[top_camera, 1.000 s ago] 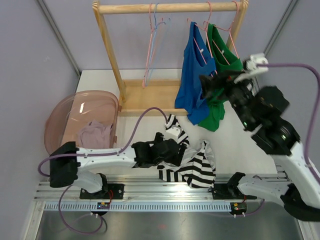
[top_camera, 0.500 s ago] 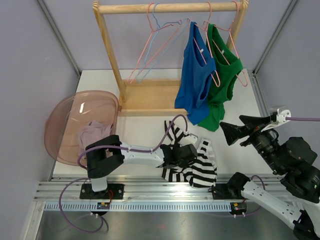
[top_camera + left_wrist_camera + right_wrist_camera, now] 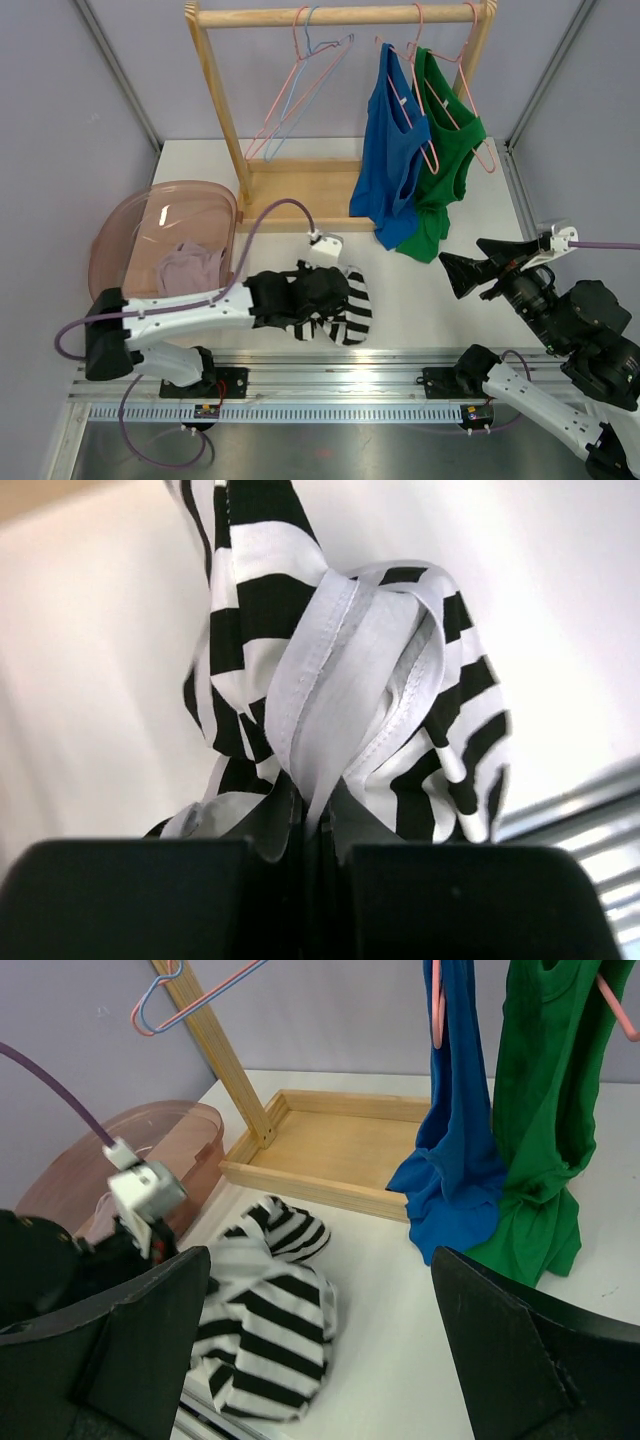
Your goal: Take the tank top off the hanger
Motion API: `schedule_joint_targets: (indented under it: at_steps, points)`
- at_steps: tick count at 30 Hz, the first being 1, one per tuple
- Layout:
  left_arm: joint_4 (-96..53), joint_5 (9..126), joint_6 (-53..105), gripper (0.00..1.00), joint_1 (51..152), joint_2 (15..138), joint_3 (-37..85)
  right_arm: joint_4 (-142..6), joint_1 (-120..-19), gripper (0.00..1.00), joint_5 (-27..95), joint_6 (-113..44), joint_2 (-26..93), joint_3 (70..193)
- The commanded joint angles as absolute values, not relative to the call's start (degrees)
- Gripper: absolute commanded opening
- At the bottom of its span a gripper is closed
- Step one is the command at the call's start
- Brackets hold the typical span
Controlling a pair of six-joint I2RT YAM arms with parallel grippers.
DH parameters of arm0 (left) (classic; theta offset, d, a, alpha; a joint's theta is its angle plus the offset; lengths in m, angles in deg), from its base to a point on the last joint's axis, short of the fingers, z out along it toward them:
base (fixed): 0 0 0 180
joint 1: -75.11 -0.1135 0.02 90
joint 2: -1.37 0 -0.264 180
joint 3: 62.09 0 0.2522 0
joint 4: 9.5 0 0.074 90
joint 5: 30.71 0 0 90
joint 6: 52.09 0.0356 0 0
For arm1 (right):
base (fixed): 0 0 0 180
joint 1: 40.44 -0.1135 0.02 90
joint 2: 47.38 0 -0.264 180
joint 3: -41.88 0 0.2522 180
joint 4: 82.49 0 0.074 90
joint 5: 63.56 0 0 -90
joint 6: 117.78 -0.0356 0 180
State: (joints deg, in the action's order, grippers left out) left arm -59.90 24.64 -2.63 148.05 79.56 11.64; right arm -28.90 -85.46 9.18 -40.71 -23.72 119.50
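Striped tank top (image 3: 352,312) is found off any hanger, lifted over the tabletop (image 3: 425,315) and clamped in the left pincer (image 3: 305,848); blue tank top (image 3: 385,160) and green tank top (image 3: 447,150) are left hung, with the right pincer (image 3: 462,256) held apart, empty.

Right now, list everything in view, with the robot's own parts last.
wooden rack: one, pale wood, back of the table
hangers: four, three pink and one light blue, on the rack's rail; two are empty
blue tank top: one, hanging on a pink hanger
green tank top: one, hanging beside the blue one
striped tank top: one, black and white, held up over the table
basket: one, clear pink, left side
garment: one, lilac, inside the basket
table: one, white
left gripper: shut on the striped tank top
right gripper: open, empty, on the right
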Motion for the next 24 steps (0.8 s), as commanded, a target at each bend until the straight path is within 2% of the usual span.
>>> schedule_joint_targets:
  at_steps: [1,5,10,13,17,22,23,24]
  points:
    - [-70.00,13.86,-3.84,0.00,145.60,72.49,15.65,-29.18,-85.80,1.00,9.39,-41.05,-24.52,119.89]
    - [-80.10,9.99,-3.85,0.00,138.51,64.33,20.13,-29.00,-85.80,0.99,9.13,-40.78,-24.26,120.77]
    - [-82.84,10.69,0.63,0.00,125.75,56.40,22.86,-29.70,-85.80,0.99,8.69,-40.43,-23.56,121.12]
    - [-83.11,10.86,3.71,0.00,115.65,53.32,23.83,-30.49,-85.80,1.00,7.90,-40.96,-23.12,120.68]
    - [-79.53,13.58,9.07,0.00,96.85,52.52,22.52,-32.43,-85.80,0.99,5.79,-42.01,-21.80,120.16]
    - [-72.48,26.75,11.19,0.00,75.68,54.89,16.98,-36.20,-85.80,1.00,6.75,-43.86,-18.64,119.28]
    - [-70.82,29.04,11.27,0.17,73.20,56.55,15.15,-36.65,-85.88,1.00,7.80,-44.21,-16.90,119.36]
    - [-70.20,34.80,11.71,0.40,71.34,57.43,14.87,-37.17,-85.80,0.99,8.24,-44.82,-16.01,119.54]
